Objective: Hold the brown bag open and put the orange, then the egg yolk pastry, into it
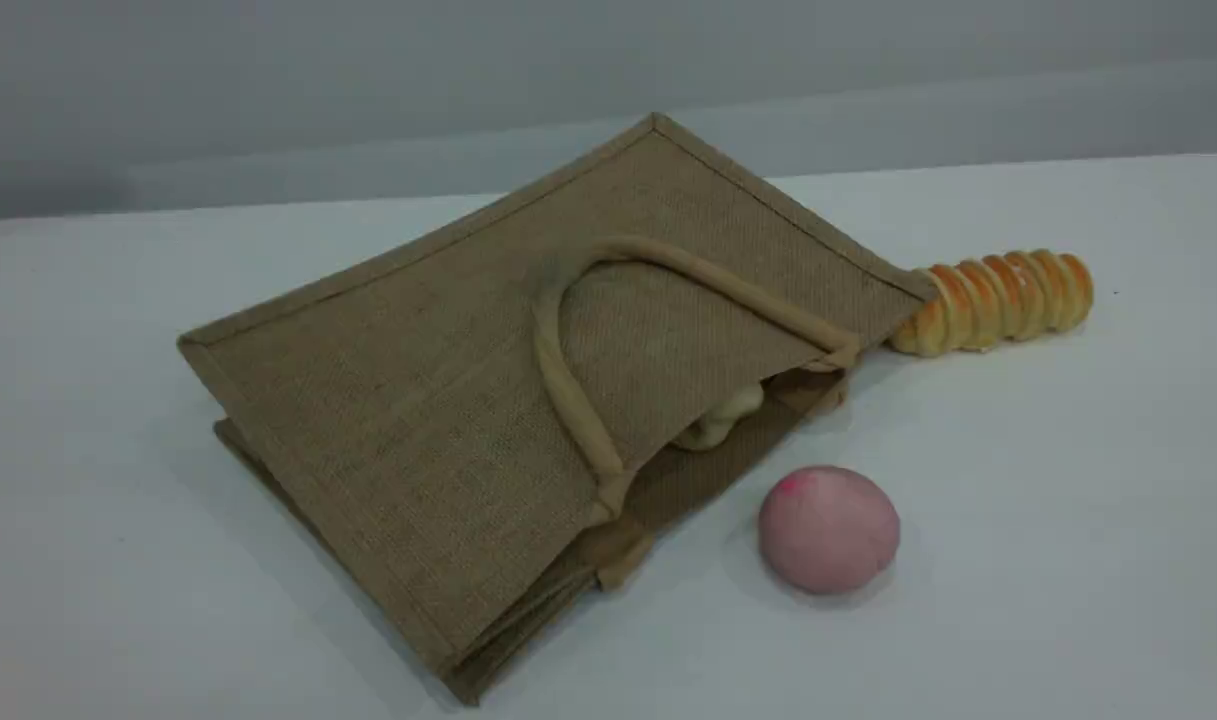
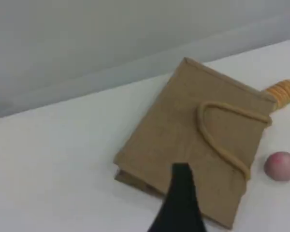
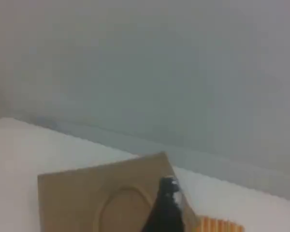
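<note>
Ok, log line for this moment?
tan woven jute bag: lying on side | pale cream bun: in bag mouth | orange fruit: not visible | left end effector: open, clear of bag | right end effector: open

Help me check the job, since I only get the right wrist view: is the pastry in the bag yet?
Observer: In the scene view a pale lumpy bun, which looks like the pastry, shows just inside the mouth of the bag, under the top flap.
Operator: Anything lying outside by that mouth?
Observer: Yes, a pink ball sits on the table in front of the mouth, apart from the bag.
</note>
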Robot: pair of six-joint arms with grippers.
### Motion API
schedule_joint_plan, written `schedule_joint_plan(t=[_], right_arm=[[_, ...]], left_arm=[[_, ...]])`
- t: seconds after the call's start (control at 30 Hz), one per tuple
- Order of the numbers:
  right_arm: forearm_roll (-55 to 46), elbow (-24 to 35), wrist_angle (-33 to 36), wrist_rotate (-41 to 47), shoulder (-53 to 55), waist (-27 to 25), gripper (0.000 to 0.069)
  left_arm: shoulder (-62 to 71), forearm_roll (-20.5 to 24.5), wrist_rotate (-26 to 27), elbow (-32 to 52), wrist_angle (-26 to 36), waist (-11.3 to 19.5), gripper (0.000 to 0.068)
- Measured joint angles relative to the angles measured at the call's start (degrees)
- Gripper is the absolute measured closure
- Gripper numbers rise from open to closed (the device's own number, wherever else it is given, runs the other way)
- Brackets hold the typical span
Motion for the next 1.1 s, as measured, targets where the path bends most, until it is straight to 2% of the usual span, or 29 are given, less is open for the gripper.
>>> schedule_joint_plan(t=[0.17,0.37,0.5,0.6,0.83,1.1], right_arm=[[0.25,9.78,0.00,-0.20,-7.72,0.00,0.0120],[-0.80,23.66,-0.02,-2.41,-16.66,0.00,0.0120],[-1.34,31.25,-5.03,-3.27,-19.88,0.00,0.0120],[-2.67,36.48,-5.79,-3.27,-19.77,0.00,0.0120],[-4.62,44.58,-7.98,-3.27,-19.77,0.00,0.0120],[-4.79,45.03,-8.78,-3.22,-19.77,0.00,0.0120]], left_arm=[[-8.19,0.00,0.00,6.69,0.00,0.00,0.0145],[-11.41,0.00,0.99,13.68,-0.14,0.00,0.0145],[-12.01,0.13,1.52,19.29,-0.19,0.00,0.0145],[-12.07,1.95,1.46,23.76,-0.25,0.00,0.0145],[-12.07,2.77,0.79,31.19,-0.22,0.00,0.0145],[-14.47,2.98,1.06,33.38,-2.29,0.00,0.0145]])
